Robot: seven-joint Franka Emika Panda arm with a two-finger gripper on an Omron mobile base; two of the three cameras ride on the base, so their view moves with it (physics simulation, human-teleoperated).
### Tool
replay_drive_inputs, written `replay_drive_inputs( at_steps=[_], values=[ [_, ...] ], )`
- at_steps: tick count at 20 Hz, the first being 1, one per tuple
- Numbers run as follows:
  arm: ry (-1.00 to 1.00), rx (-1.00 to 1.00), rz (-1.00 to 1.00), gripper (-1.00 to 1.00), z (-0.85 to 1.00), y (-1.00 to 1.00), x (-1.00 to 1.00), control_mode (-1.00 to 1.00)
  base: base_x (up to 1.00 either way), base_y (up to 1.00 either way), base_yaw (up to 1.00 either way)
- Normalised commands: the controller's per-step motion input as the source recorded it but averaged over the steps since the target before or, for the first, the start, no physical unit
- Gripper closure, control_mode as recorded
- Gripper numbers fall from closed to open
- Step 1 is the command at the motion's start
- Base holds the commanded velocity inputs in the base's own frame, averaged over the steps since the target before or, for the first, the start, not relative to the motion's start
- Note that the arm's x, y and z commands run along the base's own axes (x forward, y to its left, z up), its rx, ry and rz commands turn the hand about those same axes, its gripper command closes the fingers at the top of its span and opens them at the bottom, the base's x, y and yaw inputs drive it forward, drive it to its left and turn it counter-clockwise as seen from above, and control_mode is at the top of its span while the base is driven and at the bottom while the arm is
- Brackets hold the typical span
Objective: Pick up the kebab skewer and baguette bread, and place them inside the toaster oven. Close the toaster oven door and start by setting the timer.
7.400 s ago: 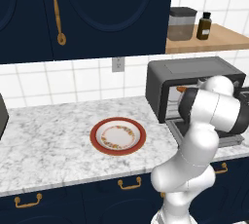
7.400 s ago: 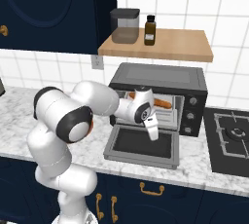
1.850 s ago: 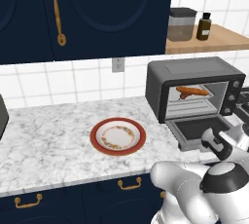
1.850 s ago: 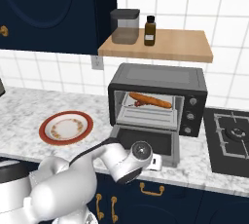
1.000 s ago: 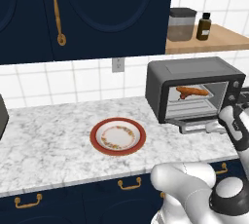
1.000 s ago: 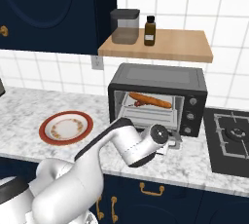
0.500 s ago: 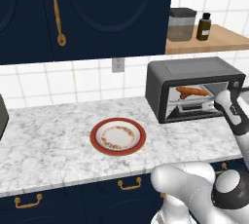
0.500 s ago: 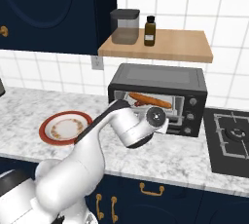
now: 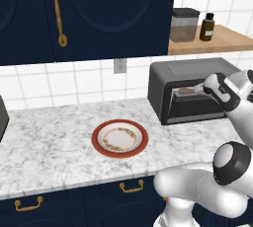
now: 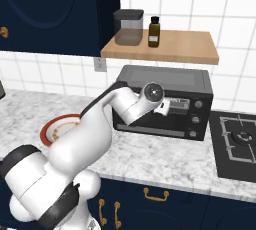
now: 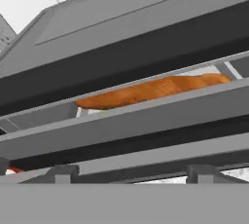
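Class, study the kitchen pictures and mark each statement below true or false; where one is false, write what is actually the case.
1. The baguette bread lies inside the toaster oven. True.
2. The baguette lies on the red-rimmed plate. False: the plate holds no baguette; it is inside the oven.
3. The toaster oven door hangs fully open, flat over the counter. False: it is raised nearly shut, with a narrow gap at its top.
4. A dark bottle and a grey canister stand on the wooden shelf above the oven. True.
5. The gripper is over the plate. False: it is at the oven front.
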Motion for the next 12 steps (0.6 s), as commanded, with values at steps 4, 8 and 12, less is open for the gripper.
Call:
replay_drive_inputs(
  at_steps=[4, 8, 12],
  values=[
    [0.0, -0.03, -0.08, -1.0, -0.01, 0.44, 0.67, -1.0, 0.0, 0.0, 0.0],
    [0.0, -0.03, -0.08, -1.0, -0.27, 0.44, 0.48, -1.0, 0.0, 0.0, 0.0],
    [0.0, -0.03, -0.09, -1.0, -0.43, 0.39, 0.45, -1.0, 0.0, 0.0, 0.0]
  ],
)
